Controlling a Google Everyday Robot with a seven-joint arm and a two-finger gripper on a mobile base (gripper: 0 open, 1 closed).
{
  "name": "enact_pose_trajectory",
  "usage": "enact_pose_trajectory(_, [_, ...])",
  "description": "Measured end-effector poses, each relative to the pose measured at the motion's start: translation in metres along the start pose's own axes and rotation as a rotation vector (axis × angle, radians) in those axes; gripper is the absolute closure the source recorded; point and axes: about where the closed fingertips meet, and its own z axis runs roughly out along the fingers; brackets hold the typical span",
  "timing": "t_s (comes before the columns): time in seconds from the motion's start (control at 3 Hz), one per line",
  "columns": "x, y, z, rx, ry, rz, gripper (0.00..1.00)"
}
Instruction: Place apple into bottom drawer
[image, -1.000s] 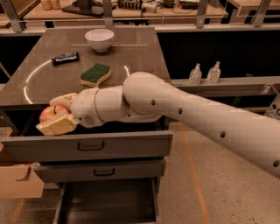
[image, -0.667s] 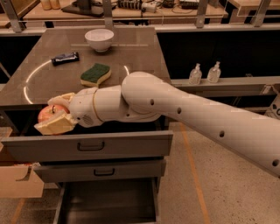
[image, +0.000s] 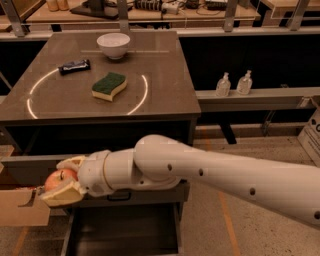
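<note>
While its pale fingers (image: 59, 195) clench the apple (image: 55, 179) from above and below, the hand (image: 62, 180) hangs in front of the cabinet. The bottom drawer (image: 125, 231) stands open below it, a little toward the arm's side. The red-orange apple sits between the fingers, and what looks like its stem points upward; being round, it shows no long axis. Since a second ago, hand and apple have dropped from the front edge of the surface (image: 165, 85) to the drawer fronts beneath it. On the surface, well above and beyond the hand, lie a green sponge (image: 109, 85), a white bowl (image: 113, 44) and a dark packet (image: 74, 66) whose writing is too small to read. A cardboard box (image: 20, 209) sits just beside the hand, away from the arm. Two clear bottles (image: 223, 84) stand on a ledge far past the arm.
</note>
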Motion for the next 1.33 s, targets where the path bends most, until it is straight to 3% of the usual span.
enact_pose_trajectory(0.33, [0.044,0.022,0.021,0.005,0.052,-0.008,1.00])
enact_pose_trajectory(0.67, [0.097,0.029,0.038,0.053,0.162,-0.041,1.00])
enact_pose_trajectory(1.0, [0.154,0.029,0.048,0.108,0.264,-0.034,1.00])
enact_pose_trajectory(1.33, [0.210,0.034,0.048,0.107,0.310,-0.001,1.00])
